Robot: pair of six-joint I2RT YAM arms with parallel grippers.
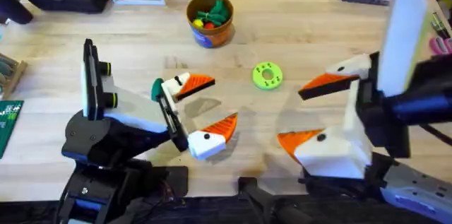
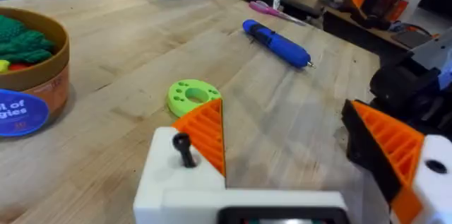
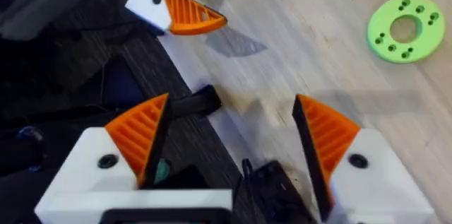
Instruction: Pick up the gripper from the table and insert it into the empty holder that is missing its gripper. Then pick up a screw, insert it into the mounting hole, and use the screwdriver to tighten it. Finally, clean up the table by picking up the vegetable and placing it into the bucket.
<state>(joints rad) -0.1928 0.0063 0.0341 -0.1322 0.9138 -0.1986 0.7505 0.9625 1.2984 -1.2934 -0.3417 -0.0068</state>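
Your left tool [image 1: 205, 114] sits low over the middle of the tabletop [image 1: 311, 33], released: its two white fingers with orange ribbed pads stand well apart with nothing between them. From the overhead view one fingertip points toward the lime-green disc [image 1: 267, 75] and the other lies nearer your edge of the tabletop. In the left wrist view the same tool [image 2: 304, 146] shows one orange pad just in front of the disc [image 2: 191, 97] and the other at the far side of the frame.

Your right tool [image 1: 314, 114] hangs over the right half of the tabletop, also released, its orange pads spread wide and holding nothing. In the right wrist view that tool [image 3: 229, 136] has bare wood and the dark front edge of the tabletop between its fingers, the green disc [image 3: 405, 28] lies off to one side, and one fingertip of your left tool [image 3: 176, 8] shows farther off.

The bucket [image 1: 210, 19] stands upright at the far middle of the tabletop, well apart from both tools, and it already has green and red vegetable pieces [image 1: 212, 13] inside. In the left wrist view you can see its blue label band [image 2: 21, 111].

The screwdriver [image 2: 277, 42] lies flat on the wood beyond the disc, its thin bit pointing away from the bucket, untouched by either tool
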